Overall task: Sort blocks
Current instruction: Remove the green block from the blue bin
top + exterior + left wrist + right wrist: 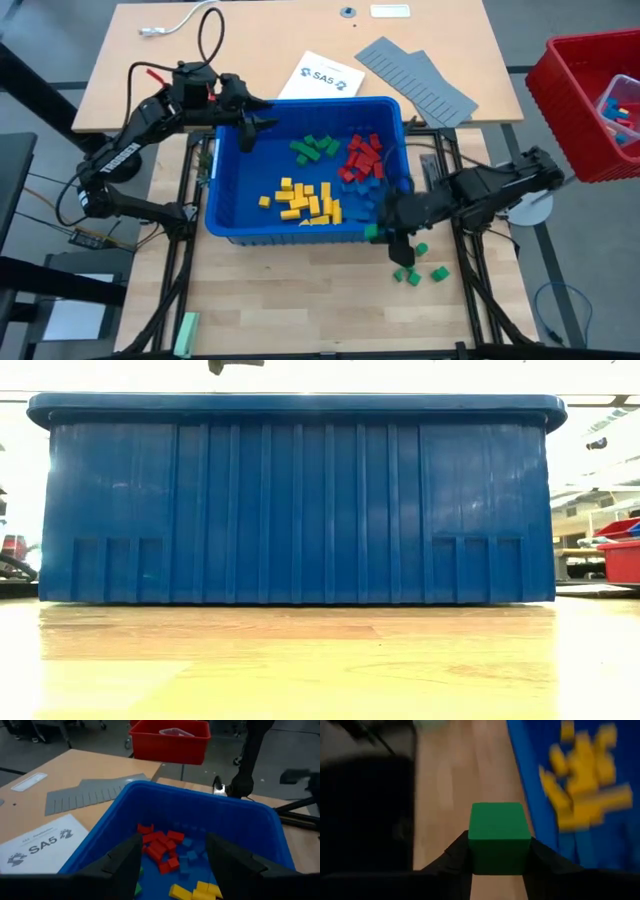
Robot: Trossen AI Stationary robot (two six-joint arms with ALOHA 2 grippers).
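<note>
One green block (500, 836) — clamped between right gripper (497, 852) fingers | left gripper (172, 862) — agape

From the low view the blue bin (300, 500) fills almost the whole picture, so the blocks inside it and both pincers are hidden behind its wall. In the high view the red basket (585, 100) is cut off by the picture's edge, and the things inside it are too small to tell. In the right wrist view the yellow blocks (585, 795) inside the bin are blurry.
</note>
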